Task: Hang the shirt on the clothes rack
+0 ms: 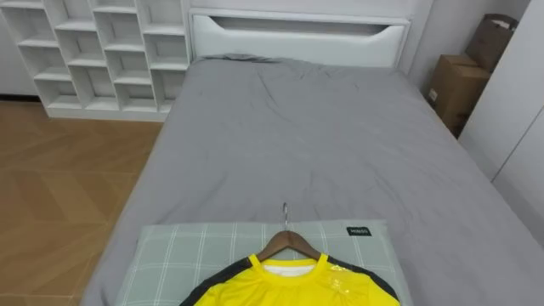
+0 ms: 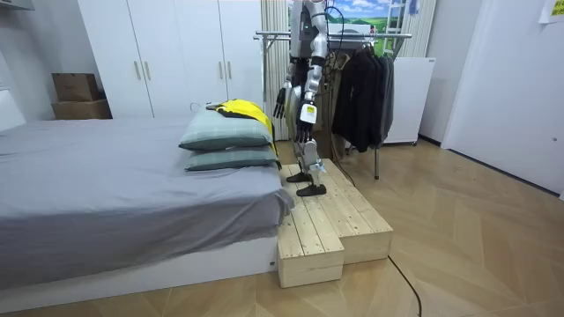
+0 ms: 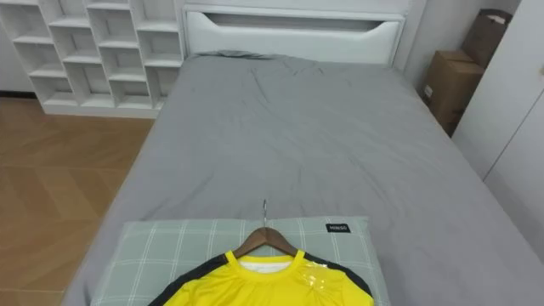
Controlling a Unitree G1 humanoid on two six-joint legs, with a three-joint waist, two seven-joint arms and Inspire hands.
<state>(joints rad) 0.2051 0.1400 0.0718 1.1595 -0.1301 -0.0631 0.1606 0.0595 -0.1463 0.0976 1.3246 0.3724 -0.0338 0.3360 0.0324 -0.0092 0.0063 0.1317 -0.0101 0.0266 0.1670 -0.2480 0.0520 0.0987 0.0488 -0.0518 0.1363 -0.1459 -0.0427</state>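
Grey bed (image 1: 323,144) spreads across mid-frame; at the lower edge the yellow shirt (image 1: 280,293) on its wooden hanger (image 1: 289,242) lies on a checked pillow (image 1: 187,255). In the room view my right hand (image 2: 280,104) hangs loose-fingered and empty. My left hand (image 2: 306,114) hangs beside my hip; it is open and empty.

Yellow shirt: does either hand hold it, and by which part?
Nothing is held. The yellow shirt lies on the pillow; the left hand and right hand hang at the robot's sides.
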